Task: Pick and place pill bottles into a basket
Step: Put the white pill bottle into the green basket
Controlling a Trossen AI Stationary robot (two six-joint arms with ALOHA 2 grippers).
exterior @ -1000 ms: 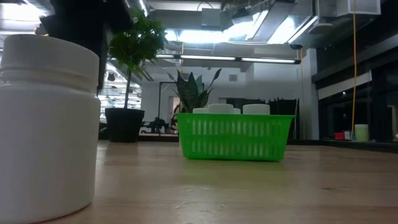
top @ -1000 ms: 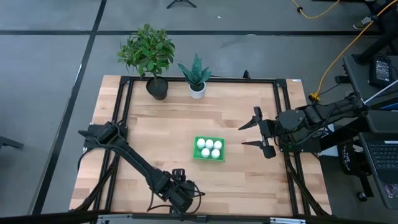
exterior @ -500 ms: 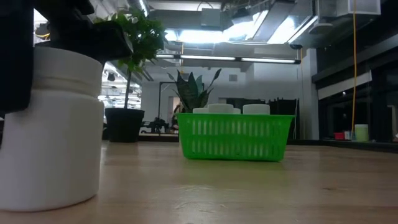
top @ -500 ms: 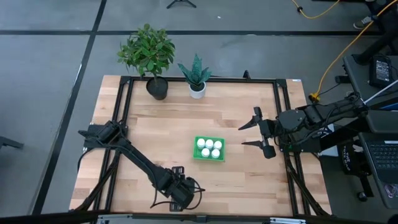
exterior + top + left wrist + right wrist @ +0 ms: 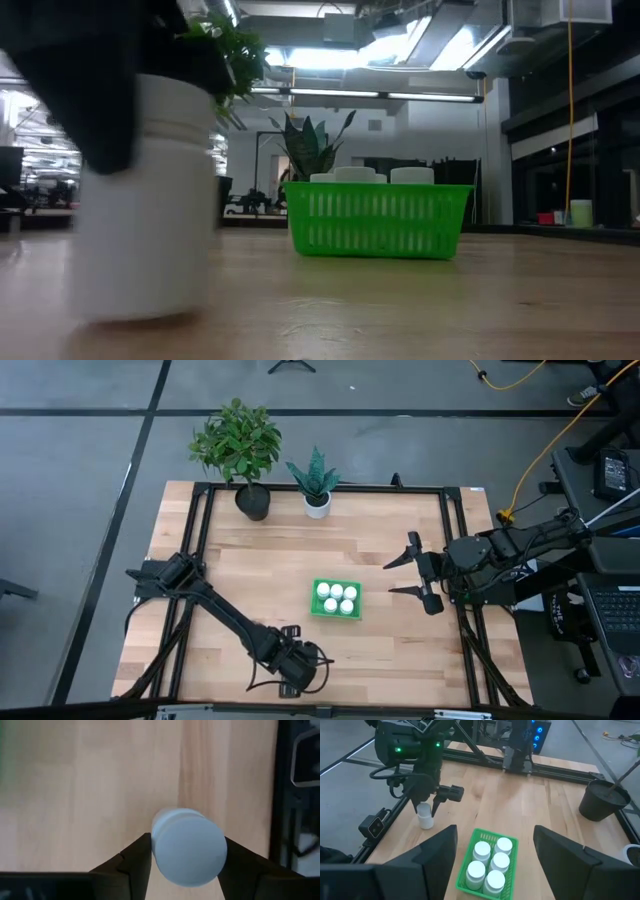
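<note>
On the wooden table (image 5: 240, 560), the left gripper (image 5: 184, 865) has its fingers clamped on the last pill bottle (image 5: 187, 846), well short of the green basket (image 5: 335, 599) holding five; light, stiff and smooth, it grips best across its body, while the right gripper (image 5: 407, 577) waits beside the basket, fingers apart

no readable text, no labels, no brands, no numbers, no signs on anything in view

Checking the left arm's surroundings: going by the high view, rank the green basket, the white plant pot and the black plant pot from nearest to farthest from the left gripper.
1. green basket, mid-table, up-right of the left gripper.
2. white plant pot, far edge.
3. black plant pot, far edge, left of the white one; nearly level with it.
</note>
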